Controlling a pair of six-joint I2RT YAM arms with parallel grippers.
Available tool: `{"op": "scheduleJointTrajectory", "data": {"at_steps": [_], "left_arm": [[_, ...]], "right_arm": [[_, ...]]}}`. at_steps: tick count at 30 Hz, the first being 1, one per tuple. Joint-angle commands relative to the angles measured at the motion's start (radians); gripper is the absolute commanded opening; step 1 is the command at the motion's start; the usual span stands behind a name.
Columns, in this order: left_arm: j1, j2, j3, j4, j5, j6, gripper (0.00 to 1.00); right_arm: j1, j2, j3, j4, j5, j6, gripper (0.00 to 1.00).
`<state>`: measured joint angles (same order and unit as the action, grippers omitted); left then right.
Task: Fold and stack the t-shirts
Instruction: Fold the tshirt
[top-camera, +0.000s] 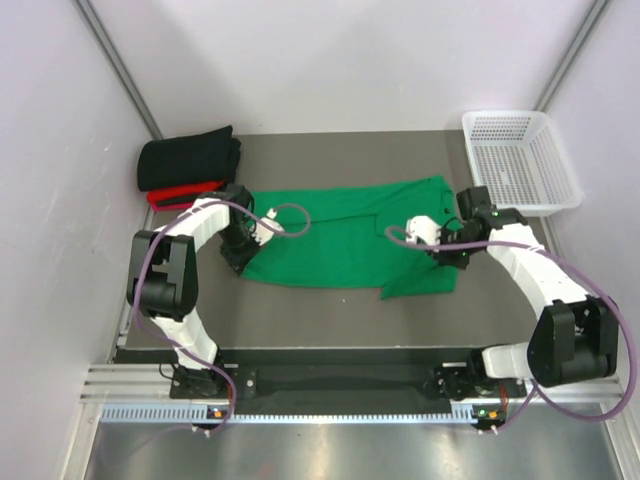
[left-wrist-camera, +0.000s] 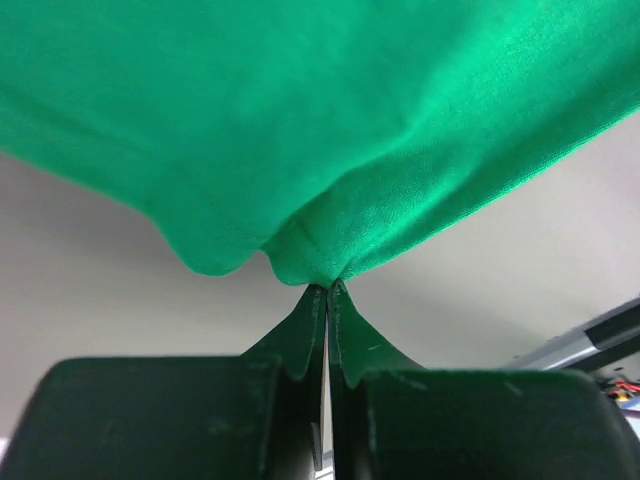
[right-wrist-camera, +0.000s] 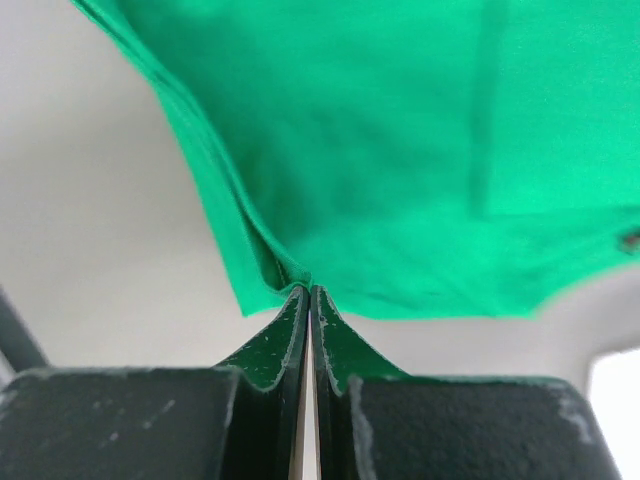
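Observation:
The bright green t-shirt (top-camera: 340, 235) lies spread across the middle of the dark mat, partly folded lengthwise. My left gripper (top-camera: 240, 250) is shut on its left edge; in the left wrist view the pinched hem (left-wrist-camera: 315, 262) bunches just above the fingertips (left-wrist-camera: 312, 300). My right gripper (top-camera: 445, 245) is shut on its right edge; in the right wrist view the green cloth (right-wrist-camera: 400, 150) fans out from the fingertips (right-wrist-camera: 298, 298). A folded black t-shirt (top-camera: 188, 157) lies on a folded red t-shirt (top-camera: 180, 192) at the back left.
A white plastic mesh basket (top-camera: 520, 160) stands at the back right corner. White walls close in the mat on the left, back and right. The arm bases sit on a rail at the near edge (top-camera: 340, 385).

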<state>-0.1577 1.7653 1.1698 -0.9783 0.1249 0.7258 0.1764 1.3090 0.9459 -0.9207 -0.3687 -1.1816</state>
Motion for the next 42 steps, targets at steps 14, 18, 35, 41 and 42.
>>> {"op": "scheduleJointTrajectory", "data": {"at_steps": [14,18,35,41,42], "left_arm": [[0.041,0.063,0.246,-0.037,-0.039,0.06,0.0],[0.043,0.104,0.3,-0.043,-0.045,0.063,0.0],[0.047,0.287,0.545,-0.108,-0.044,0.031,0.0],[0.047,0.351,0.628,-0.12,-0.048,0.021,0.0],[0.047,0.358,0.633,-0.122,-0.048,0.02,0.0]], "right_arm": [[-0.127,0.165,0.335,0.054,-0.075,0.096,0.0],[-0.153,0.202,0.416,0.074,-0.082,0.119,0.0],[-0.156,0.44,0.726,0.18,-0.079,0.172,0.0],[-0.152,0.515,0.76,0.213,-0.053,0.188,0.0],[-0.152,0.525,0.758,0.233,-0.052,0.197,0.0]]}}
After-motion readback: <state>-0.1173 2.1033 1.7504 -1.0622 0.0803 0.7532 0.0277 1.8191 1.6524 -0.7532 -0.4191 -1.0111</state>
